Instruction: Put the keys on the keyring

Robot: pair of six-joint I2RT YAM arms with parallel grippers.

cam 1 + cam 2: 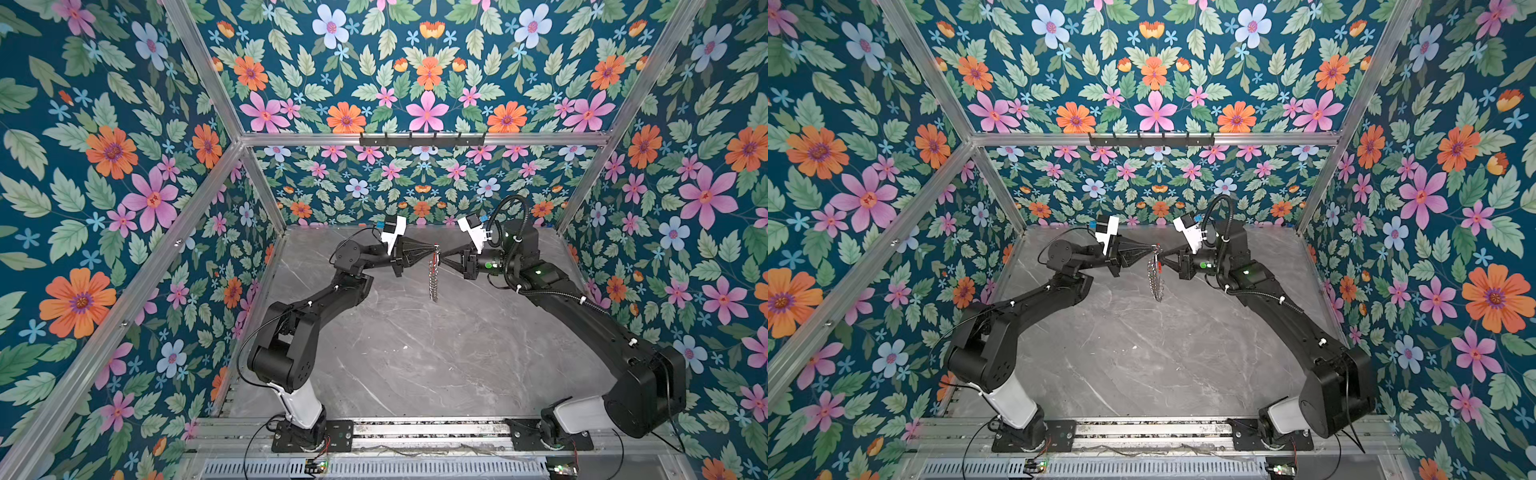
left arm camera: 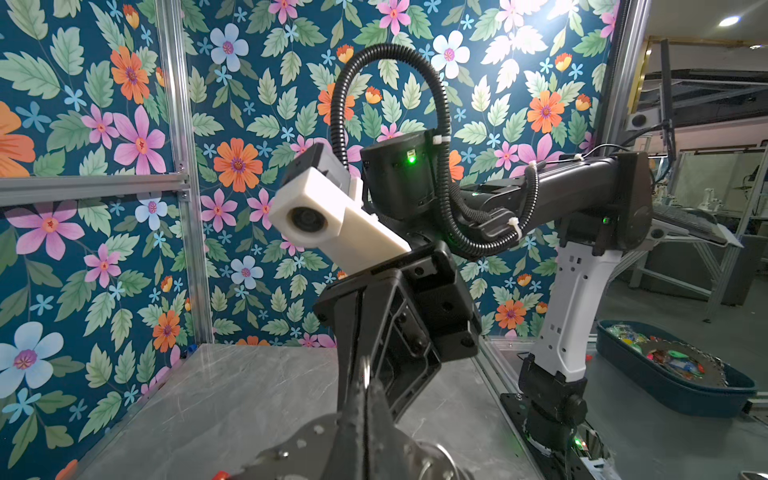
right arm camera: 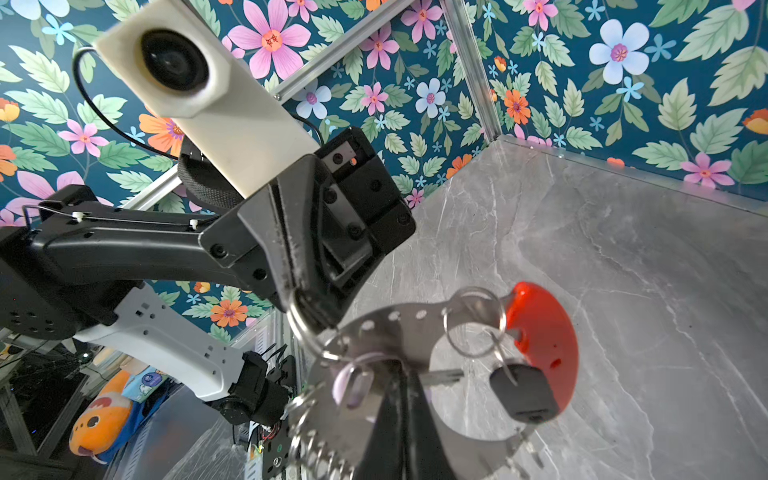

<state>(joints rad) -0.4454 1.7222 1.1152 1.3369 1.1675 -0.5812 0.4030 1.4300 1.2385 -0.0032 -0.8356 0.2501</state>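
Aloft, left fingers (image 1: 422, 251) pinch keyring (image 1: 434, 278) — right fingers (image 3: 401, 419), key (image 3: 523, 395).

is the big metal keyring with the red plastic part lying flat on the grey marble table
No, in a top view the red-and-metal keyring hangs down in the air at the tips of the left pincer and right pincer.

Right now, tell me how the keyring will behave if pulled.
The keyring shows a flat metal band, probably stiff. Its small rings hang loose, likely swinging and snagging. Its glossy red section may slip.
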